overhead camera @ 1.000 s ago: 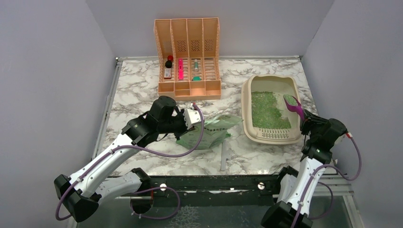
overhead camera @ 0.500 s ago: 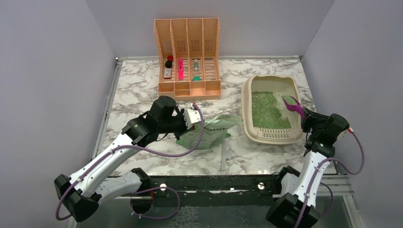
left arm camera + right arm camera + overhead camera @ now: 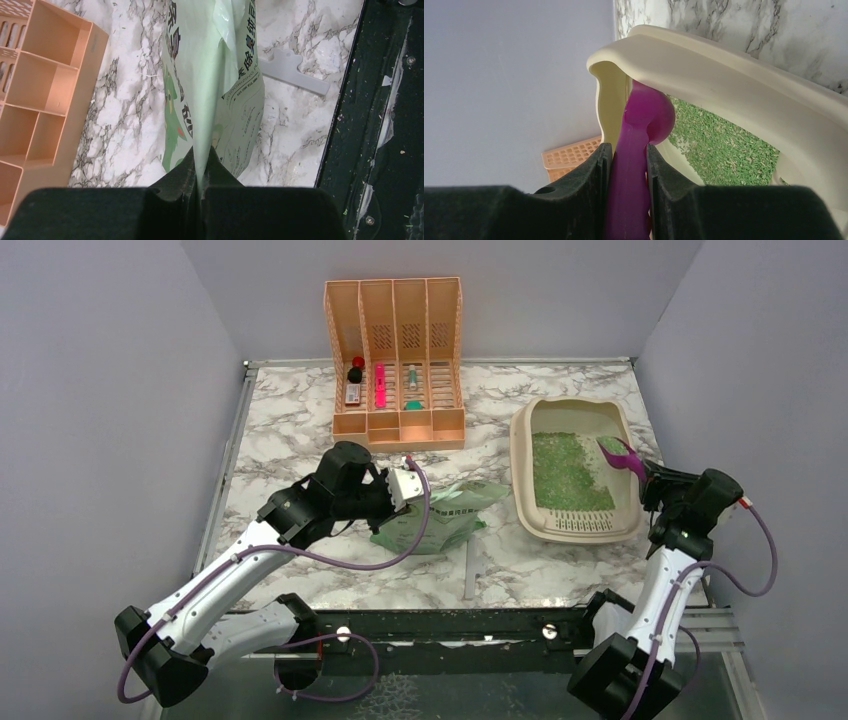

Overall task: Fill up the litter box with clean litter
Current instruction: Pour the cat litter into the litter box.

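The beige litter box [image 3: 524, 502] sits at the right of the marble table, with clean litter [image 3: 563, 470] spread as a green layer inside. My right gripper [image 3: 648, 473] is shut on the handle of a purple scoop [image 3: 619, 453], whose bowl hangs just inside the box's right rim. In the right wrist view the scoop [image 3: 644, 119] stands on edge between my fingers, right gripper [image 3: 628, 155], just under the box rim [image 3: 734, 75], with litter [image 3: 724, 150] beyond. My left gripper [image 3: 405, 490] is shut on an edge of the pale green bag [image 3: 445, 515], seen as left gripper [image 3: 200, 162] pinching the bag [image 3: 215, 75].
A peach slatted organizer [image 3: 395, 360] with markers and small bottles stands at the back centre; its corner [image 3: 45, 90] lies left of the bag. A grey flat strip [image 3: 470, 570] lies near the table's front edge. Grey walls close in on both sides.
My right arm has moved slightly toward the back and the scoop has rolled onto its edge; the green litter seen on its bowl earlier no longer shows. The left arm and bag have not moved.
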Action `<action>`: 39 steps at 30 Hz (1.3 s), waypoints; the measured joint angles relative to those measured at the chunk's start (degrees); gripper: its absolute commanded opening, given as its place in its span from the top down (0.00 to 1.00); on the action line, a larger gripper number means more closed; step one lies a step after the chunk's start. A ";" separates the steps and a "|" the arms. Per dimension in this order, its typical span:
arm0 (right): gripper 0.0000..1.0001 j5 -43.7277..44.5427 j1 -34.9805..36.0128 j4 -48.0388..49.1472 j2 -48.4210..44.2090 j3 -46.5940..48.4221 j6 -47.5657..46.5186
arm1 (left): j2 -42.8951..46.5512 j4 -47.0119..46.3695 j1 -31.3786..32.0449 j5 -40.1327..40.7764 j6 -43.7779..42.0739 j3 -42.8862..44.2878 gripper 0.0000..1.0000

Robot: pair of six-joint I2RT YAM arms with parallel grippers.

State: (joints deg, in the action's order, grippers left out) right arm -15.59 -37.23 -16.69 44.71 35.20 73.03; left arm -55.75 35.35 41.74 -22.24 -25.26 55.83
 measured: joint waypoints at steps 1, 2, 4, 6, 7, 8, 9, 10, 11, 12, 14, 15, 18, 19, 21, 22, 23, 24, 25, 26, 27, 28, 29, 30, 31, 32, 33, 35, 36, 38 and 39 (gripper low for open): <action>0.99 0.00 0.00 0.07 0.31 0.24 -0.11 | -0.07 -0.07 0.00 0.00 -0.02 0.00 1.00; 0.99 0.00 0.00 0.11 0.63 0.50 -0.22 | -0.11 -0.13 0.00 0.00 0.00 0.00 1.00; 0.99 0.00 0.00 0.13 1.03 0.98 -0.48 | -0.13 -0.13 0.00 0.00 0.00 0.00 1.00; 0.99 0.13 0.00 0.13 1.05 1.29 -0.76 | -0.15 -0.15 0.00 0.00 0.00 0.00 1.00; 0.99 0.22 0.00 0.13 0.98 1.40 -0.98 | -0.15 -0.15 0.00 0.00 0.00 0.00 1.00; 0.99 0.35 0.02 0.11 0.98 1.51 -1.14 | -0.15 -0.15 0.00 0.00 0.00 0.00 1.00; 0.99 0.44 0.07 0.04 0.98 1.68 -1.29 | -0.15 -0.15 0.00 0.00 0.00 0.00 1.00; 0.99 0.68 0.13 -0.13 1.01 1.97 -1.55 | -0.15 -0.15 0.00 0.00 0.00 0.00 1.00; 0.99 0.94 0.17 -0.15 1.01 2.34 -1.73 | -0.15 -0.15 0.00 0.00 0.00 0.00 1.00; 0.99 1.20 0.17 -0.17 1.01 2.78 -1.97 | -0.15 -0.15 0.00 0.00 0.00 0.00 1.00; 0.99 1.92 0.39 -0.15 1.05 3.78 -2.25 | -0.15 -0.15 0.00 0.00 0.00 -0.02 1.00; 0.99 2.47 0.48 -0.13 1.11 4.26 -2.47 | -0.15 -0.17 0.00 0.00 0.00 -0.02 1.00; 0.99 3.93 0.79 -0.11 1.75 5.62 -2.84 | -0.15 -0.20 0.00 0.00 0.00 -0.04 1.00; 0.99 4.31 1.01 -0.09 2.14 5.99 -2.99 | -0.15 -0.22 0.00 0.00 0.00 -0.04 1.00; 0.99 4.79 1.66 -0.07 2.86 6.49 -3.10 | -0.15 -0.22 0.00 0.00 0.00 -0.04 1.00; 0.99 4.94 2.08 -0.04 3.21 6.71 -3.17 | -0.15 -0.24 0.00 0.00 0.00 -0.04 1.00; 0.99 5.09 2.54 0.00 3.54 6.86 -3.26 | -0.15 -0.24 0.00 0.00 0.00 -0.04 1.00; 0.99 5.27 3.08 0.11 3.82 6.88 -3.37 | -0.15 -0.24 0.00 0.00 0.00 -0.04 1.00; 0.99 5.35 3.50 0.11 4.02 6.88 -3.48 | -0.15 -0.26 0.00 0.00 0.00 -0.04 1.00; 0.99 5.51 4.11 0.09 4.22 6.88 -3.54 | -0.15 -0.28 0.00 0.02 0.00 -0.04 1.00; 0.99 5.55 4.52 0.09 4.33 6.88 -3.61 | -0.15 -0.31 0.00 0.02 0.00 -0.04 1.00; 0.99 5.66 4.98 0.04 4.35 6.88 -3.69 | -0.15 -0.31 0.00 0.02 -0.02 -0.07 1.00; 0.99 5.77 5.31 -0.02 4.33 6.88 -3.72 | -0.15 -0.31 0.00 0.02 0.00 -0.07 1.00; 0.99 5.99 5.70 -0.02 4.22 6.84 -3.80 | -0.15 -0.31 0.00 0.02 0.00 -0.07 1.00; 0.99 6.36 6.19 -0.13 4.02 6.78 -4.02 | -0.15 -0.33 0.00 0.02 0.00 -0.07 1.00; 0.99 6.75 6.56 -0.20 3.80 6.67 -4.13 | -0.15 -0.33 0.00 0.02 -0.02 -0.07 1.00; 0.99 7.08 6.86 -0.26 3.63 6.56 -4.22 | -0.15 -0.33 0.00 0.02 0.00 -0.07 1.00; 0.99 7.93 7.72 -0.70 3.43 6.47 -4.57 | -0.15 -0.35 0.00 0.02 0.00 -0.07 1.00; 0.99 8.41 8.15 -0.92 3.43 6.47 -4.63 | -0.15 -0.35 0.00 0.02 0.00 -0.09 1.00; 0.99 9.25 9.01 -1.31 3.45 6.47 -4.87 | -0.15 -0.37 0.00 0.02 0.00 -0.09 1.00; 0.99 9.79 9.51 -1.46 3.50 6.47 -5.05 | -0.15 -0.37 0.00 0.02 0.00 -0.09 1.00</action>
State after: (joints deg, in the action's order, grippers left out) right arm -5.80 -27.73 -18.15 48.21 41.67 67.99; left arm -55.90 34.98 41.74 -22.22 -25.26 55.75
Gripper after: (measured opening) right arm 0.315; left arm 0.018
